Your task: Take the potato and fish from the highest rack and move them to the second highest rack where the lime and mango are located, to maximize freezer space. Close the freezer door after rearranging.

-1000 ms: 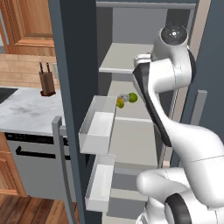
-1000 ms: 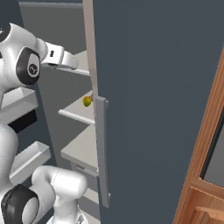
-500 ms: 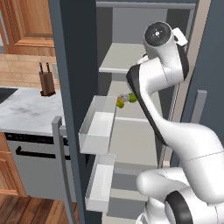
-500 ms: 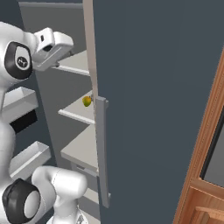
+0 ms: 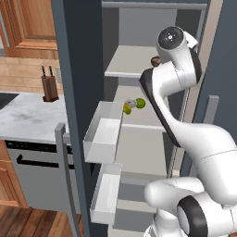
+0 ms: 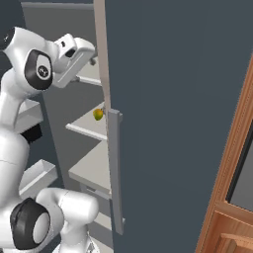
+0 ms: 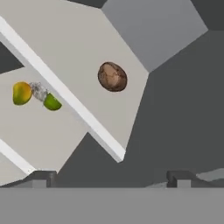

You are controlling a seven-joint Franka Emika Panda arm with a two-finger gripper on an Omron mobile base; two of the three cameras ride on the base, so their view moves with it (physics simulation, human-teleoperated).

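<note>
The brown potato [image 7: 112, 76] lies alone on the highest rack [image 7: 83, 48], ahead of my gripper [image 7: 110, 177] and apart from it. My gripper is open, its two dark fingertips [image 7: 41, 177] wide apart with nothing between them. One rack lower, the silvery fish [image 7: 39, 91] lies between the yellow mango [image 7: 21, 93] and the green lime [image 7: 52, 102]. In the left base view the potato [image 5: 155, 61] peeks out beside my forearm, and the mango [image 5: 127, 108], fish [image 5: 133, 103] and lime [image 5: 140, 102] sit on the second rack. My hand [image 6: 74, 54] is raised at top-rack height.
The freezer's right door [image 6: 173, 123] stands shut close beside my arm, with its grey handle [image 6: 114, 168]. The left door carries white bins [image 5: 104, 132]. A knife block [image 5: 47, 88] stands on the marble counter [image 5: 23, 120] at left. Lower shelves [image 5: 143, 148] lie below.
My arm has shifted the hand slightly at the highest rack's level. The mango, fish and lime have stayed put.
</note>
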